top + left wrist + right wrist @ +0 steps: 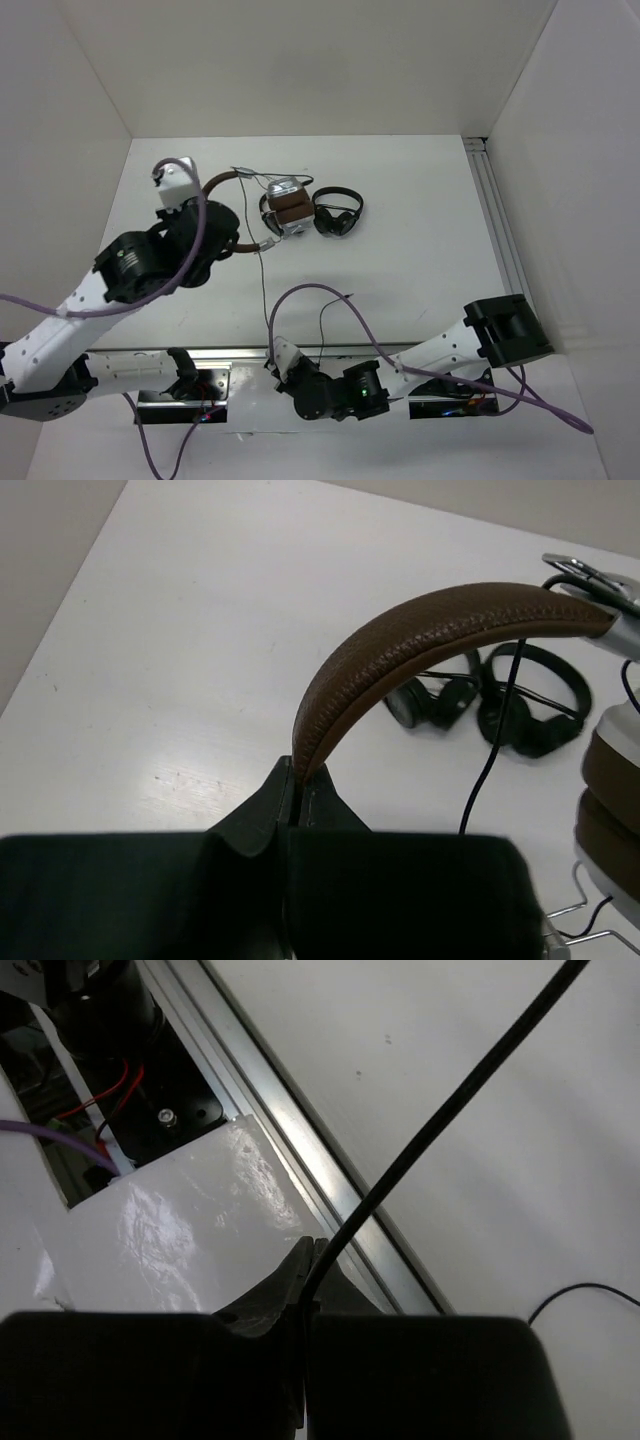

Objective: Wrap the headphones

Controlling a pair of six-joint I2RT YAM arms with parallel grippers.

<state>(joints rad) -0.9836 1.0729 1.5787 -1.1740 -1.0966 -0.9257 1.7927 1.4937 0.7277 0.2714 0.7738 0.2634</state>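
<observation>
The headphones are held up over the back middle of the table, with a brown headband (212, 186) and silver-and-brown earcups (288, 209). My left gripper (226, 241) is shut on the headband (420, 625); in the left wrist view (300, 778) the leather strap curves up and over to the right from between the closed fingers. An earcup (608, 780) shows at that view's right edge. The thin black cable (263, 295) runs from the earcups toward the table's near edge. My right gripper (272, 360) is shut on the cable (450, 1110) there, above the rail; it also shows in the right wrist view (312, 1258).
Two small all-black folded headphones (430, 702) (530, 708) lie beside the earcups; one (338, 213) is just right of them. An aluminium rail (330, 1200) runs along the near edge and another (497, 225) along the right side. White walls enclose the table.
</observation>
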